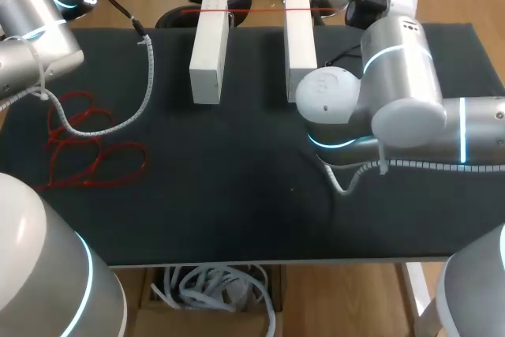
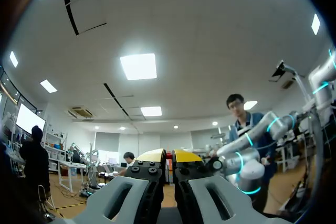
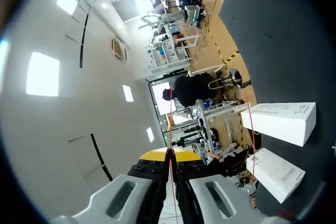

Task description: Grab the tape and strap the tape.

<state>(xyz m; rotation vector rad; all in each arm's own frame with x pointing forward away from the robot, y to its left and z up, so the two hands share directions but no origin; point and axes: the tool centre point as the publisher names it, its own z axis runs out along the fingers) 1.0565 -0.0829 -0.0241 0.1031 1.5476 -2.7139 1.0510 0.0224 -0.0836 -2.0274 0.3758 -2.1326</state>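
A thin red tape (image 1: 256,9) runs taut across the far ends of two upright white blocks (image 1: 209,49) (image 1: 300,45) on the black table. My right gripper (image 3: 170,153) is shut on a strand of this tape (image 3: 171,182), which runs out between its yellow tips. The tape also crosses both blocks (image 3: 281,121) beside this gripper. At the far left corner my left gripper (image 2: 167,155) points up into the room. It is shut, with a red sliver pinched between its tips. A loose heap of red tapes (image 1: 79,147) lies at the table's left.
My right arm's large elbow (image 1: 371,104) hangs over the table's right half, trailing a white cable (image 1: 347,179). A spiral-wrapped cable (image 1: 146,76) from my left arm drapes over the red heap. The black mat (image 1: 237,195) is bare in the middle and front.
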